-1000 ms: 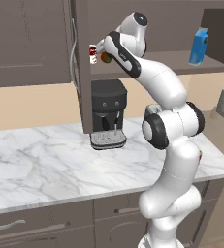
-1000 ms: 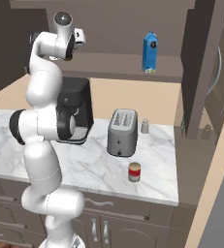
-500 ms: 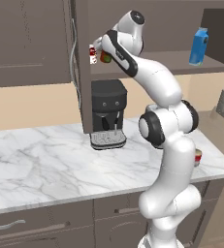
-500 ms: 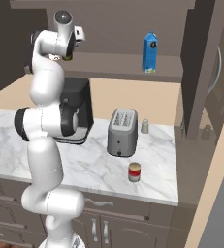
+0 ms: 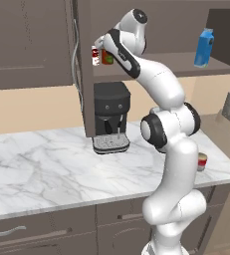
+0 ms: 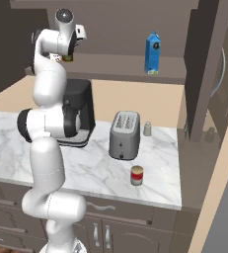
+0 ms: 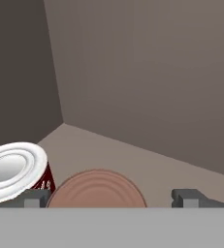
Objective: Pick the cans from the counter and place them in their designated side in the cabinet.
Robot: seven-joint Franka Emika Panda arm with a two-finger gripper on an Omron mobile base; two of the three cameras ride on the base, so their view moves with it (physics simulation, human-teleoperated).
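- left base view: arm reaches up to the cabinet [image 5: 81, 60] shelf; gripper [image 5: 102, 54] sits at the shelf's left end, over a dark red-brown can [image 5: 107, 57], with a slim white can [image 5: 95, 56] just beside it on the door side.
- hand view: brown can top [image 7: 97, 190] lies between the two fingertips [image 7: 187, 197]; the tips stand wider than the can, and no contact shows (fingers read as spread, not clamping). white can's lid [image 7: 12, 167] is just beside the brown one.
- right base view: gripper [image 6: 70, 49] is at the shelf, the brown can [image 6: 68, 57] partly hidden behind the hand; finger state cannot be told here.
- second can, red over pale [image 6: 136, 175], stands on the counter [image 6: 95, 173] in front of the toaster [image 6: 124, 135]; in the left base view it [image 5: 202, 162] peeks out behind the arm.
- blue carton [image 6: 152, 53] stands on the shelf's other end, well apart from the gripper.
- coffee machine [image 5: 110, 117] sits on the counter below the shelf.
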